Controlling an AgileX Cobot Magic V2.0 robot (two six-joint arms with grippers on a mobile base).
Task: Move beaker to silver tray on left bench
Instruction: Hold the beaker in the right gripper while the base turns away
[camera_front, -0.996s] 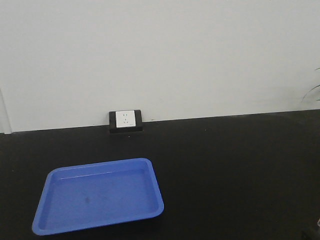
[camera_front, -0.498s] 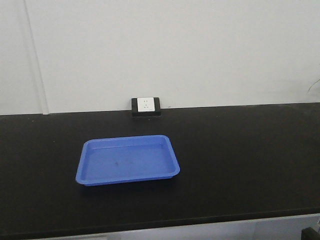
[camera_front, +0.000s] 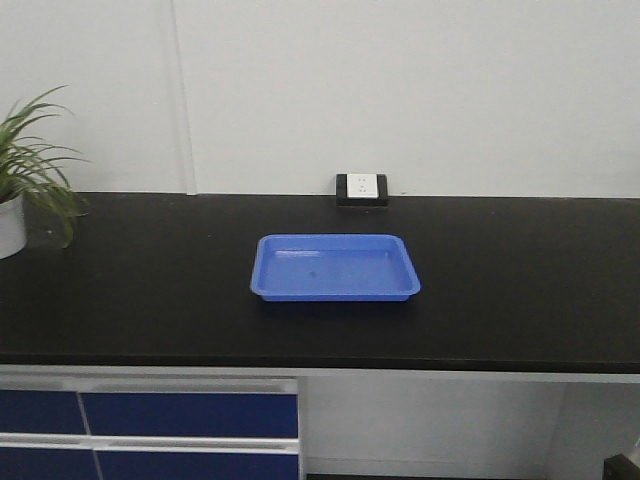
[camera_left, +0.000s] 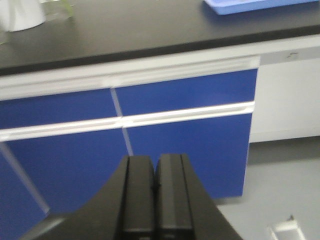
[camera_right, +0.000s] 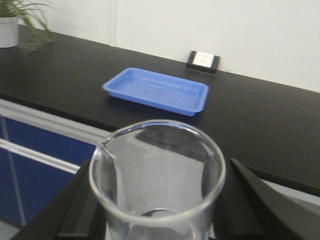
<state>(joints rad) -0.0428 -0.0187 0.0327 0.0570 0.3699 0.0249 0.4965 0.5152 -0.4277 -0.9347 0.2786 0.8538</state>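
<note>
The black bench (camera_front: 150, 300) has bare top on both sides of the blue tray (camera_front: 335, 268), which is empty and lies clear of the front edge. The clear, lipped beaker (camera_right: 157, 170) is off the bench, clamped in the right gripper (camera_right: 159, 205). The left gripper (camera_left: 156, 195) is pressed together on nothing.

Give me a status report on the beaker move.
Left tool shut, empty. Right tool shut on beaker. No silver tray in view; blue tray on bench.
</note>
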